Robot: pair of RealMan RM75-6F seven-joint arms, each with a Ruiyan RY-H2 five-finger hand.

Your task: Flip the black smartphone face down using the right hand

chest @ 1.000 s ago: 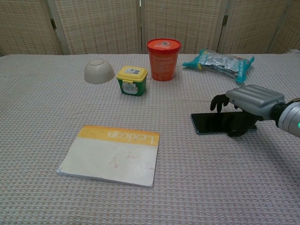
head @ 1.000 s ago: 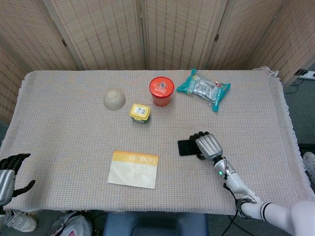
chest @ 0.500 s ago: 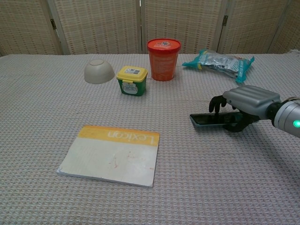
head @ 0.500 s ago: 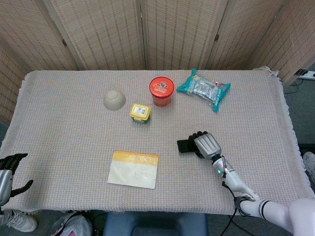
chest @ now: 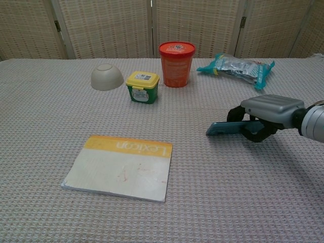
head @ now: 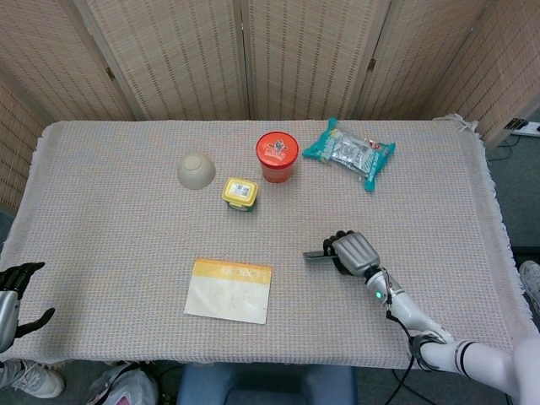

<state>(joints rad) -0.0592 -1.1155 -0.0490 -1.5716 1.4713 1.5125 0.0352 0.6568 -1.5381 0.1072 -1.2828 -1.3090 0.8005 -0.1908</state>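
back row: bowl (head: 196, 170) left, small tub (head: 240, 193) beside it, tall cup (head: 278, 156), snack bag (head: 349, 153) far right
front: notebook (head: 229, 290) left, smartphone (chest: 226, 128) in right hand (chest: 267, 115) to its right

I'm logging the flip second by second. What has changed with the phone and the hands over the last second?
The right hand has tilted the black smartphone up from lying flat on the tablecloth: in the chest view it now shows nearly edge-on, held in the fingers. The left hand stayed nearly still at the table's edge, holding nothing. Notebook, bowl, yellow-lidded tub, red cup and snack packet stayed put.
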